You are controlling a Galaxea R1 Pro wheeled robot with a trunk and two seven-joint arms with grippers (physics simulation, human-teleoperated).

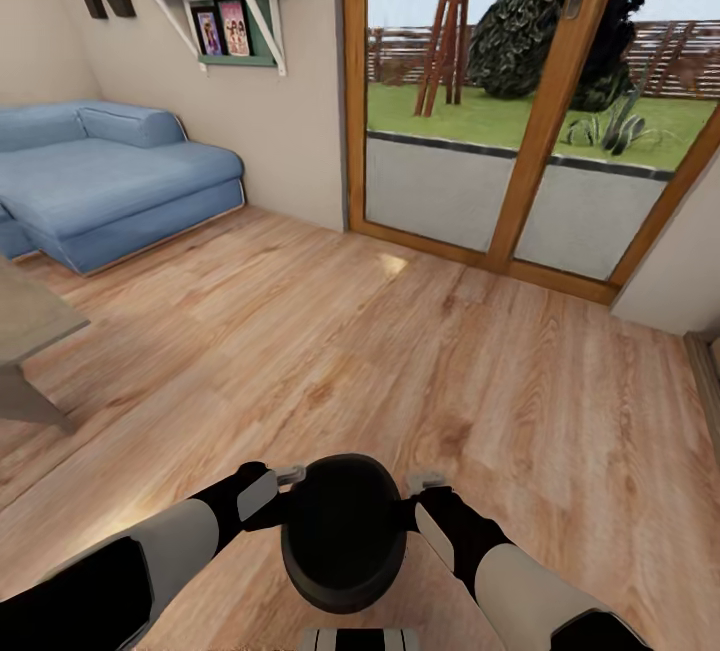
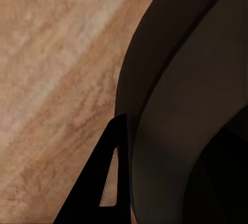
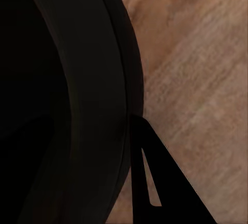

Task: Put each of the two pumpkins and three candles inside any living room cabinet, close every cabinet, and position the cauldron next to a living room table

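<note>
The cauldron (image 1: 343,531) is carried low in front of the robot's trunk, above the wood floor (image 1: 420,351), held between both arms. The left claw (image 1: 285,478) sits at its left rim and the right claw (image 1: 424,482) at its right rim. In each wrist view one dark finger lies along the outside of the wall (left (image 2: 106,182), right (image 3: 155,177)); the other finger of each is hidden, presumably inside the mouth, so each claw appears to be pinching the rim.

Handling, as a judgement: the pot looks rigid and fairly heavy for its size, with a smooth dark surface that could slip. Opposite points on the rim, taken with both arms, is the sound hold; a one-sided grip would let it tip.

Appearance: round, black, matt, wide-mouthed, with a thick lip and a bulging belly. The feet cannot be seen from above.

A corner of the grey tabletop (image 1: 35,316) shows at the left edge, well apart from the pot. The blue sofa (image 1: 110,176) and glass patio doors (image 1: 520,101) lie ahead.
</note>
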